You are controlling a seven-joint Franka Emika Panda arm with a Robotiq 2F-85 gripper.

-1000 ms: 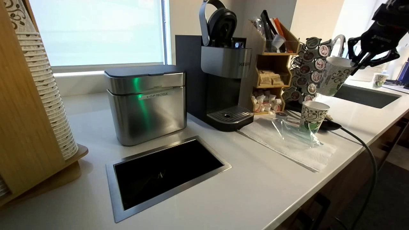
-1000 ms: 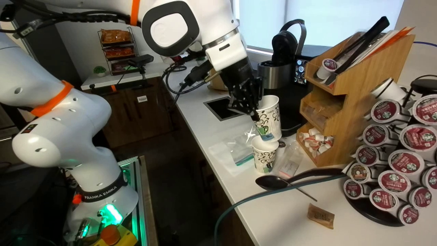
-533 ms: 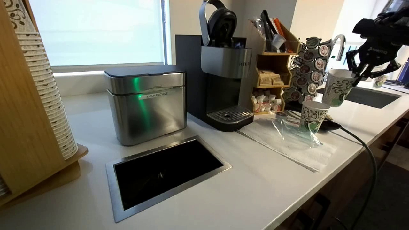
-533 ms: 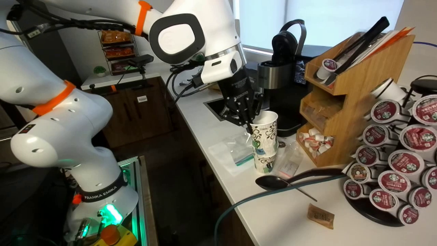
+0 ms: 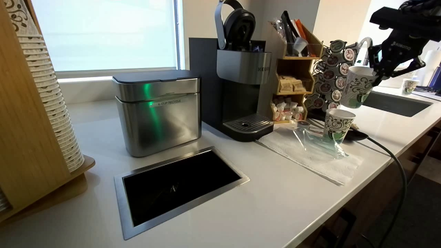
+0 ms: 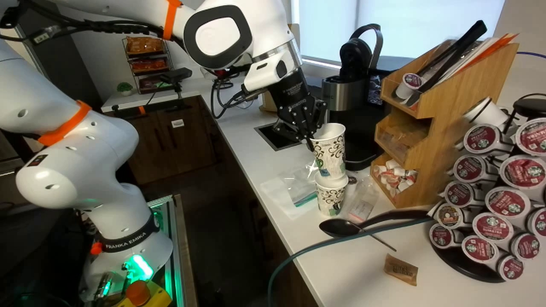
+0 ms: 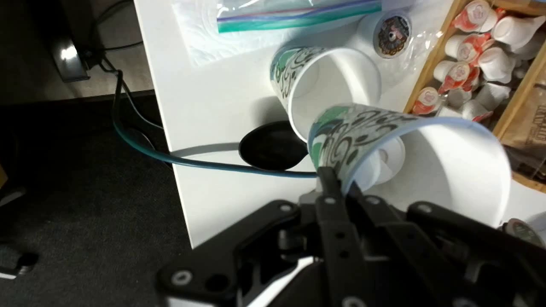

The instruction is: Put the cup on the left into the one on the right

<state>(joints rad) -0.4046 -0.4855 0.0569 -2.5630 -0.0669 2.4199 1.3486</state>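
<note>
The tool (image 7: 341,184) hangs above the counter (image 6: 341,273), its two fingers drawn close together with the wall of the held cup (image 6: 332,153), a patterned paper one, pinched between them near the rim. In an exterior view that cup leans a little, its mouth nearer the tool and its base angled away from it. Below the tool and the held cup, the standing cup (image 6: 330,200), matching in pattern, sits upright with its mouth up. The two outlines overlap in an exterior view, and whether the cups touch cannot be told; in the wrist view the held cup, nearer the tool, covers part of the standing cup's mouth. Also lower than the tool, near the standing cup, lie a clear plastic bag (image 6: 300,187) and a black spoon (image 7: 273,147), with a blue-green cable (image 7: 213,165) passing just beside the spoon. The coffee maker (image 6: 344,96) is past the held cup from the tool, and a wooden organizer (image 6: 443,140) holding various small goods stands on that same side. A cluster of coffee pods (image 6: 493,228) is well apart from the tool. In an exterior view another cup (image 5: 409,86) stands far behind the tool, near a sink (image 5: 396,104).
</note>
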